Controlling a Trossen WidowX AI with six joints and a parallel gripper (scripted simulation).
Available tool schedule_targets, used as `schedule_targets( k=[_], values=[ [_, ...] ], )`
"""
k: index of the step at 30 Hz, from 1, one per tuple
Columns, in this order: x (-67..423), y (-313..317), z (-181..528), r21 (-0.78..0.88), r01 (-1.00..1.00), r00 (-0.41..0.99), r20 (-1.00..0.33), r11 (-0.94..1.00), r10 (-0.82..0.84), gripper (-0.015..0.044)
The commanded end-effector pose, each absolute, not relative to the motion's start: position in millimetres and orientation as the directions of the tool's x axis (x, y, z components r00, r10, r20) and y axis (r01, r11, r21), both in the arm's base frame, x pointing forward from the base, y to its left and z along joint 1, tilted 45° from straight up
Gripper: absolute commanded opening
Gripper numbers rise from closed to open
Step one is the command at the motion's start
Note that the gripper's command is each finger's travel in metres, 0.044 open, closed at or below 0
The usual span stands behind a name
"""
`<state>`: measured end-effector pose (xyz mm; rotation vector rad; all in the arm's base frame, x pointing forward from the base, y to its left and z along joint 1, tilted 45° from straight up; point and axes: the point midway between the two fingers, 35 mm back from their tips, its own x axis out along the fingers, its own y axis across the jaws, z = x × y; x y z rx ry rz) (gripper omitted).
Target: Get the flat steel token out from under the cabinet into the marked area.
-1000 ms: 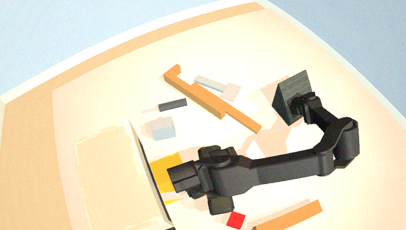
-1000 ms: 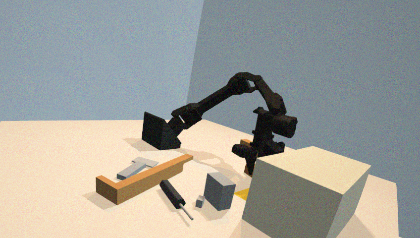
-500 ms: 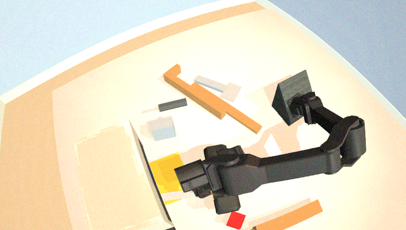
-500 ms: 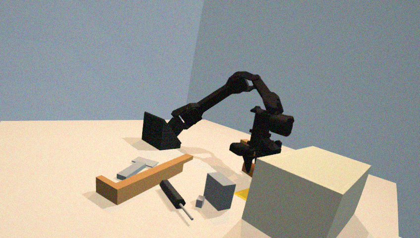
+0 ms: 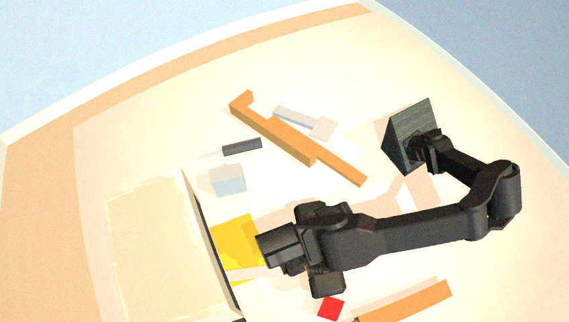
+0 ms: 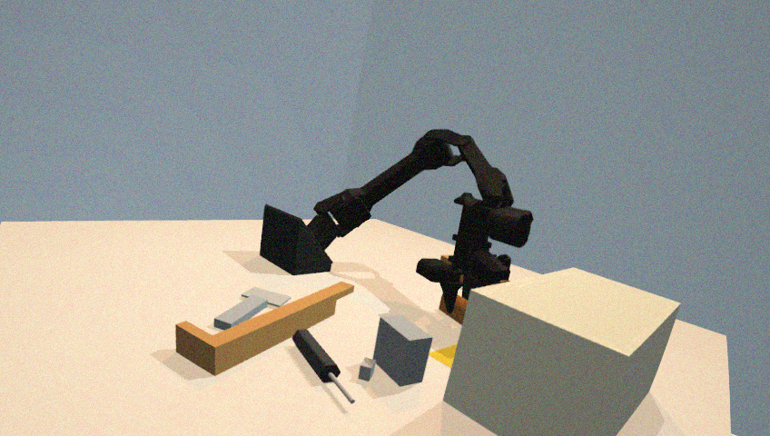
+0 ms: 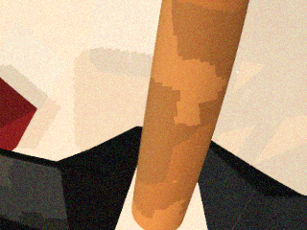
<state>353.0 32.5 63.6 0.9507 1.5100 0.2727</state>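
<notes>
My gripper (image 5: 293,271) (image 6: 450,294) (image 7: 169,138) is shut on an orange rod (image 7: 192,83) (image 6: 458,310). It holds the rod low over the table just in front of the cream cabinet (image 5: 160,247) (image 6: 556,345). The rod's far end points toward the yellow marked area (image 5: 233,239) (image 6: 444,355) at the cabinet's foot. I see no steel token in any view. The cabinet's bottom slots are hidden from these angles.
A red square (image 5: 330,308) (image 7: 13,111) and an orange bar (image 5: 406,303) lie near the gripper. Farther off lie an L-shaped orange piece (image 5: 279,131) (image 6: 259,329), a dark-handled tool (image 5: 241,146) (image 6: 316,353), a grey block (image 5: 227,179) (image 6: 402,348) and a grey T-shaped piece (image 5: 303,119) (image 6: 248,308).
</notes>
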Motion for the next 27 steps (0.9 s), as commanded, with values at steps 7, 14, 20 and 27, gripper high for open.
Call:
schedule_targets(
  k=[7, 14, 20, 27],
  values=[
    [342, 37, 66, 0.668, 0.400, 0.106, -0.714, 0.628, 0.692, 0.0000],
    [335, 40, 68, 0.668, 0.400, 0.105, -0.714, 0.628, 0.692, 0.0000],
    [329, 43, 69, 0.668, 0.401, 0.105, -0.714, 0.627, 0.692, 0.0000],
    [321, 47, 71, 0.668, 0.401, 0.105, -0.714, 0.627, 0.693, 0.0000]
  ],
)
